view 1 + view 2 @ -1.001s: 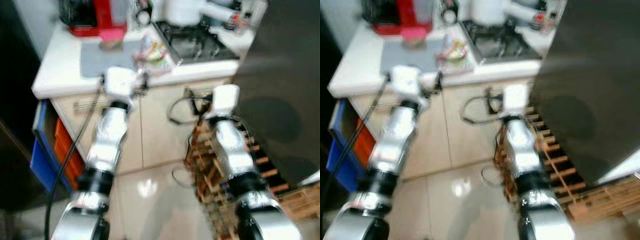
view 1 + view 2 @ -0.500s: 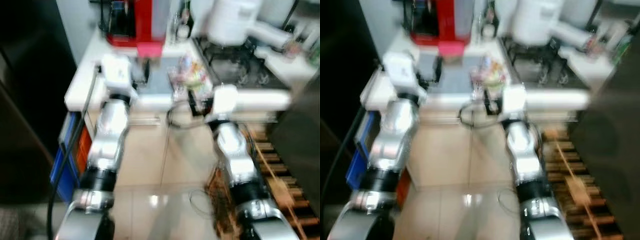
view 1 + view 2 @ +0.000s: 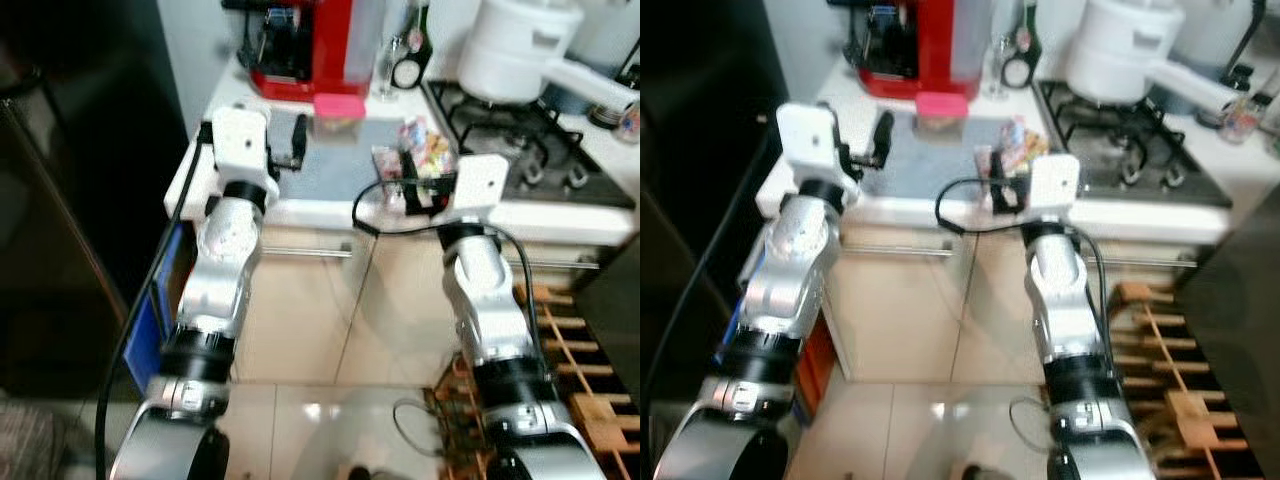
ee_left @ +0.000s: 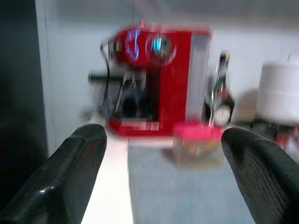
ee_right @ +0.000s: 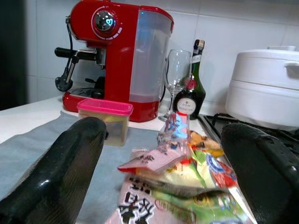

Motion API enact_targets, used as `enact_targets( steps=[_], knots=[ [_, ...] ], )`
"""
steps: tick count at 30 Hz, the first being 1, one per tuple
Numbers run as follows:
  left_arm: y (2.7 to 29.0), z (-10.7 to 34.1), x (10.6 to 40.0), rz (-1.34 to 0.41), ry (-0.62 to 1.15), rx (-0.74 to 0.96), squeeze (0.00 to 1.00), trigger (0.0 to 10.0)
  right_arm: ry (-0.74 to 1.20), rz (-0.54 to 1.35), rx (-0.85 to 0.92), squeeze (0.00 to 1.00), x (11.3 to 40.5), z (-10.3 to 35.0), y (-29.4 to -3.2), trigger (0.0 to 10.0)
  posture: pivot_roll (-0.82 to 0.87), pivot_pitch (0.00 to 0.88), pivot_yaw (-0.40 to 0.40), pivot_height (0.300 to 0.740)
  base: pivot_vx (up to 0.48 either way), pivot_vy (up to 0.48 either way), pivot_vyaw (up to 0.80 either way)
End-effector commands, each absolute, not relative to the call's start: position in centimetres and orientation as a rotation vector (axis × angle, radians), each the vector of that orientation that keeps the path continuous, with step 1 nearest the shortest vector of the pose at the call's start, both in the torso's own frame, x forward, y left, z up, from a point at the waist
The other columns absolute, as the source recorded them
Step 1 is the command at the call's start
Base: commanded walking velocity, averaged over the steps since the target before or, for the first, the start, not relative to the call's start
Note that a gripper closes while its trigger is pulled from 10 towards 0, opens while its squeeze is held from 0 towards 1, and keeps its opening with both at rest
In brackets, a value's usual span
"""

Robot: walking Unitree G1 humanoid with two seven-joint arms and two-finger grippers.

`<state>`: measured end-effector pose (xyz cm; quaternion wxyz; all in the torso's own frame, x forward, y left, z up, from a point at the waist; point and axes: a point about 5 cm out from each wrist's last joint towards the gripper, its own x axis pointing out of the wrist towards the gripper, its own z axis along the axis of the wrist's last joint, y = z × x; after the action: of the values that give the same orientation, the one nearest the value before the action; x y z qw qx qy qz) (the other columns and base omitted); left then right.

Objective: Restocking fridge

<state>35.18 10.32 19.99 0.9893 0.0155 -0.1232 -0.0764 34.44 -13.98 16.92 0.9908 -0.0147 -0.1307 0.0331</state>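
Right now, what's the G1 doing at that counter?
It stands facing the counter with both arms raised and both grippers open, holding nothing. The right gripper points at a pile of snack packets on the grey mat. The left gripper faces a small pink-lidded container in front of the red coffee machine. Nothing is picked up yet.

Blurred throughout the left wrist view: red machine [image 4: 156, 81], bottle [image 4: 220, 95], pink-lidded tub [image 4: 196, 144]. Cut off by the edge in the right wrist view: white pot [image 5: 266, 91] and snack packets [image 5: 182, 186]. Print on packets too small to read in the head views. Bench [image 3: 200, 165] front partly hidden behind both arms. Dark at head-view left, nothing made out.
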Motion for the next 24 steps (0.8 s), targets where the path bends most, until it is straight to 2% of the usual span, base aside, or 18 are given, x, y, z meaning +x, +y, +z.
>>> enact_targets(
  steps=[1,5,7,14,19,24],
  knots=[
    [10.1,17.2,34.8,-0.169,-0.099,0.039,0.00,10.0,-0.253,0.015,-0.033,0.00,34.1,16.8,-15.2,10.0,-0.09,0.000,-0.023,0.740,0.000,0.000,0.00],
    [11.0,15.8,33.9,-0.164,-0.045,0.039,0.00,10.0,-0.239,0.015,-0.037,0.00,33.5,16.4,-15.4,10.0,-0.09,0.000,-0.029,0.740,0.000,0.000,0.00],
    [11.9,15.2,32.2,-0.168,-0.025,0.054,0.00,10.0,-0.211,0.012,-0.043,0.00,32.7,15.5,-16.0,10.0,-0.08,0.000,-0.037,0.740,0.000,0.000,0.00],
    [10.5,18.1,32.0,-0.217,-0.196,0.074,0.00,10.0,-0.213,0.020,-0.035,0.00,33.0,15.6,-15.7,10.0,-0.06,0.000,-0.045,0.740,0.000,0.000,0.00],
    [10.4,21.1,32.7,-0.187,-0.319,0.100,0.00,10.0,-0.261,0.043,-0.039,0.00,33.4,17.0,-14.9,10.0,-0.06,0.000,-0.041,0.740,0.384,0.000,0.00],
    [10.5,22.2,33.0,-0.196,-0.372,0.132,0.00,10.0,-0.270,0.044,-0.030,0.00,33.5,17.2,-14.6,10.0,-0.07,0.000,-0.034,0.740,0.480,0.000,0.00]
  ],
)
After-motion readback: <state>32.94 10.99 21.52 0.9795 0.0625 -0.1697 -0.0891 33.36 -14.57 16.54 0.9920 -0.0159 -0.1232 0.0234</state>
